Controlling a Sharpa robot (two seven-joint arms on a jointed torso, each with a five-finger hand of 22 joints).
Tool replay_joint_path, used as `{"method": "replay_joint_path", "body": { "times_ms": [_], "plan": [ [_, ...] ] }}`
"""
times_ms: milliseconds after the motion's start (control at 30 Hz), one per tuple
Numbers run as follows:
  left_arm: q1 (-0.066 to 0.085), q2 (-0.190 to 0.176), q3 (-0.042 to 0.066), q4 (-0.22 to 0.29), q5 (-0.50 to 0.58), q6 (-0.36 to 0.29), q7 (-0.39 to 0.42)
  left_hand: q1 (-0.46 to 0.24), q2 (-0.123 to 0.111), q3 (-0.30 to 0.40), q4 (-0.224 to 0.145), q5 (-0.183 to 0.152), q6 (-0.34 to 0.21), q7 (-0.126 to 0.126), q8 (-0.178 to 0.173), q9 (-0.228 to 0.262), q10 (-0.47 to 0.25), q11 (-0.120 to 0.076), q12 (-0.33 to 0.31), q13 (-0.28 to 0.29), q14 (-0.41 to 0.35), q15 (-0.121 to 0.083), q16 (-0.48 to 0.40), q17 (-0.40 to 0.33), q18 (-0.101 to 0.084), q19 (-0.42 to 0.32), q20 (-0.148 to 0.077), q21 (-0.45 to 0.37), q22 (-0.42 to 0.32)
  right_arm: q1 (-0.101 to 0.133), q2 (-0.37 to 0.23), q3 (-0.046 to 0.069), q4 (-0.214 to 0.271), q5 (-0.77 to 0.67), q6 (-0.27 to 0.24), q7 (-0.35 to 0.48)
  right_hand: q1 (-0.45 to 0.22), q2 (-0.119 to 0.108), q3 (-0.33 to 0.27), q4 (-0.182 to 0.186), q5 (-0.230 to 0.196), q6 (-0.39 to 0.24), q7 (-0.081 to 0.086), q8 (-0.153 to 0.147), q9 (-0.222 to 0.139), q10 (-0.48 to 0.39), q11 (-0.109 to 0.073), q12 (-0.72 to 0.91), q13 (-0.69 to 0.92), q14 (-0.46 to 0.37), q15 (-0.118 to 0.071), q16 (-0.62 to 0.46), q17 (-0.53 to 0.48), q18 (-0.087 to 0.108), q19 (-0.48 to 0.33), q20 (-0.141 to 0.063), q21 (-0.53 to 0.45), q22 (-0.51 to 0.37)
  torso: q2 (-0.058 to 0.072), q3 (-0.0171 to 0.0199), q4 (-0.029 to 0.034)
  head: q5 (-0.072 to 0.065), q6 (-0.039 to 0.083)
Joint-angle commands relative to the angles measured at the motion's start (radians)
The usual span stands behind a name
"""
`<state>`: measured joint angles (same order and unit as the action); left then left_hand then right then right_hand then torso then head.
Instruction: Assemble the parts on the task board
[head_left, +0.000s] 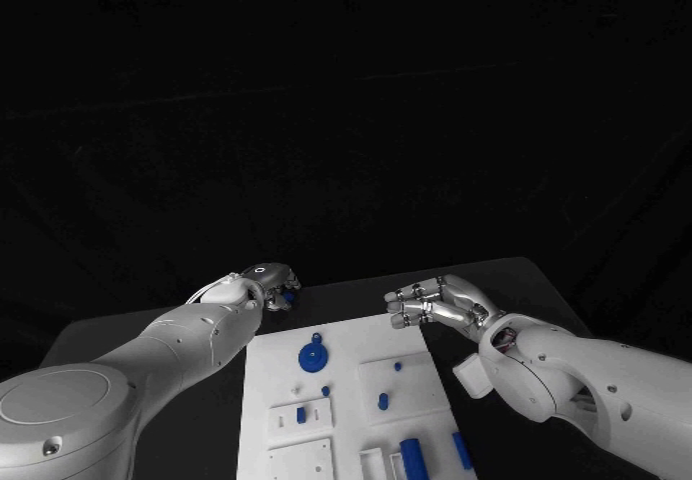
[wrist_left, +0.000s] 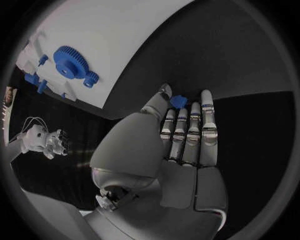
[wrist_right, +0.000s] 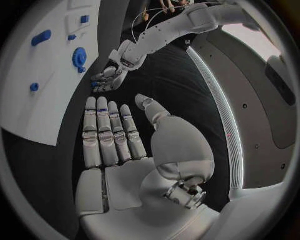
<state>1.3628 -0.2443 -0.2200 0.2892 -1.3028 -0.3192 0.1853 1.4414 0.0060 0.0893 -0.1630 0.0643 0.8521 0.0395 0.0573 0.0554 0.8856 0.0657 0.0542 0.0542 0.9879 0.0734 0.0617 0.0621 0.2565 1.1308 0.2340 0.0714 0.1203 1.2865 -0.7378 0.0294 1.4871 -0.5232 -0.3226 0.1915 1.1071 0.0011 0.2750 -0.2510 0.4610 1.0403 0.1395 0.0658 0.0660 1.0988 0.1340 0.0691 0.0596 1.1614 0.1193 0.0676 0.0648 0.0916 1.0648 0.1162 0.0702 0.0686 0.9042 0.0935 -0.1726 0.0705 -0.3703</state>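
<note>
1. Nearest the head camera, the white task board is seen mid-table, carrying a blue gear and smaller blue parts.
2. A small blue part is pinched by the left hand just off the board's far left corner.
3. Nothing is held in the right hand, fingers extended, beside the board's far right corner.

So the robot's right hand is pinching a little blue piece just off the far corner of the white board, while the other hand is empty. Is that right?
Not quite: it is the left hand that pinches the small blue piece, as the left wrist view shows. It is held just off the far corner of the white board, and the empty one is the right hand, its fingers bare in the right wrist view.
</note>
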Motion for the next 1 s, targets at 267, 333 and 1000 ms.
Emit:
{"method": "replay_joint_path", "body": {
  "times_ms": [267,333,1000],
  "plan": [
    [-0.004,0.002,-0.001,-0.006,0.012,0.058,-0.014,0.019,0.030,0.010,-0.001,-0.003,0.180,0.049,0.007,0.007,0.167,0.014,0.005,0.003,0.097,-0.002,0.003,0.006,0.005,0.005,-0.014,0.007,0.003,0.005,0.001,0.001,0.014,-0.005,0.004,0.001,0.005,-0.007,0.006,0.003,0.004,0.001,0.009,-0.003,-0.001,-0.004,0.002,-0.006,-0.002,-0.004,0.004,-0.002,-0.001,0.013,-0.005,0.006,0.003,-0.001,0.017,0.0058,-0.0136,-0.008,0.016],
    [-0.004,0.001,-0.002,-0.007,0.012,0.078,-0.020,0.019,0.036,0.022,-0.004,-0.004,0.203,0.055,0.003,0.006,0.193,0.017,0.002,0.002,0.120,-0.002,-0.002,0.004,0.000,0.008,-0.024,0.019,0.021,0.006,0.001,0.001,0.015,-0.003,0.004,0.001,0.005,-0.007,0.006,0.003,0.004,0.001,0.009,-0.003,-0.001,-0.004,0.002,-0.006,-0.002,-0.004,0.004,-0.002,-0.001,0.013,-0.005,0.006,0.003,-0.001,0.021,0.0021,-0.0145,-0.007,0.018],
    [-0.005,-0.016,-0.008,-0.001,0.013,0.084,-0.035,0.129,0.027,0.187,-0.122,0.049,0.285,0.070,0.004,0.010,0.328,0.022,0.003,0.003,0.289,-0.030,-0.001,0.009,-0.078,-0.143,-0.198,0.327,0.412,0.009,-0.019,0.001,0.032,0.002,0.003,-0.001,0.008,-0.009,0.011,0.009,0.005,0.002,0.008,-0.003,-0.001,-0.003,0.001,-0.006,-0.002,-0.004,0.004,-0.002,-0.001,0.013,-0.005,0.005,0.003,-0.001,0.048,-0.0327,-0.0118,0.003,0.031]
  ]
}}
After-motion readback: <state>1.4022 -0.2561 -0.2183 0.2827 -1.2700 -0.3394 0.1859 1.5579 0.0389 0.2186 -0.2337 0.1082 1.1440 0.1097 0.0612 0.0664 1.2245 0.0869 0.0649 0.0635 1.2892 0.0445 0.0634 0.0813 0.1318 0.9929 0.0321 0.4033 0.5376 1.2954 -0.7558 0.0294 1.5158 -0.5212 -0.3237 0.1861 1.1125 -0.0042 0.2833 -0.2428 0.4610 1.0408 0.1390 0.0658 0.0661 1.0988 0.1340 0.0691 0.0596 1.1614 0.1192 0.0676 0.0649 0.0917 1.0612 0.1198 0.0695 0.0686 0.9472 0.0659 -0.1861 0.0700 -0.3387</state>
